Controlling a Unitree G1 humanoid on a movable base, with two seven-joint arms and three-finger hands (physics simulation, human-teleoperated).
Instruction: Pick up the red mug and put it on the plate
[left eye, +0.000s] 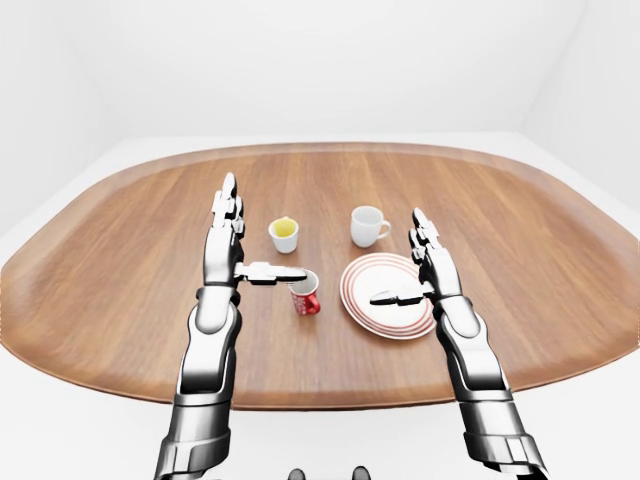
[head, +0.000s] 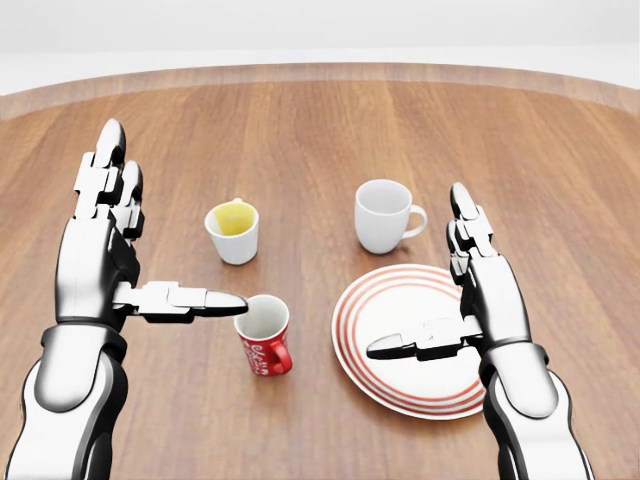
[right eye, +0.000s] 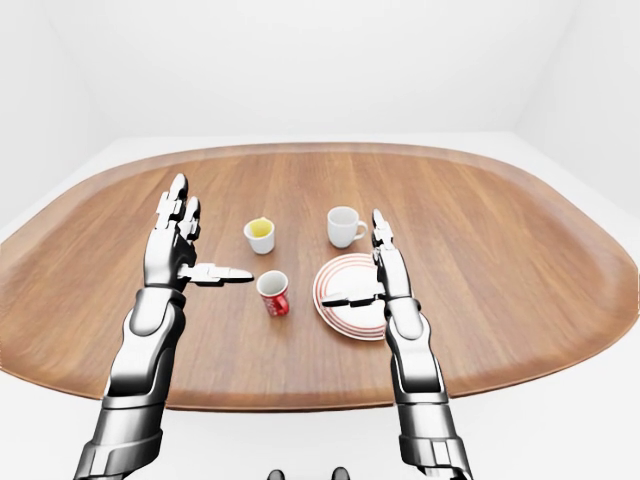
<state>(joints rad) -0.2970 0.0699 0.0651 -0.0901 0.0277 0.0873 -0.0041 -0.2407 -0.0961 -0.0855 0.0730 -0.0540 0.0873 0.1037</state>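
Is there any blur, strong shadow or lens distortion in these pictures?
Head view: sharp all over, light even, only a faint soft shadow under the red mug and the plate. Left-eye and right-eye views: wide-angle, so the oval table looks bowed and both arms look stretched toward the bottom edge; the white room gives no glare, and nothing is out of focus.
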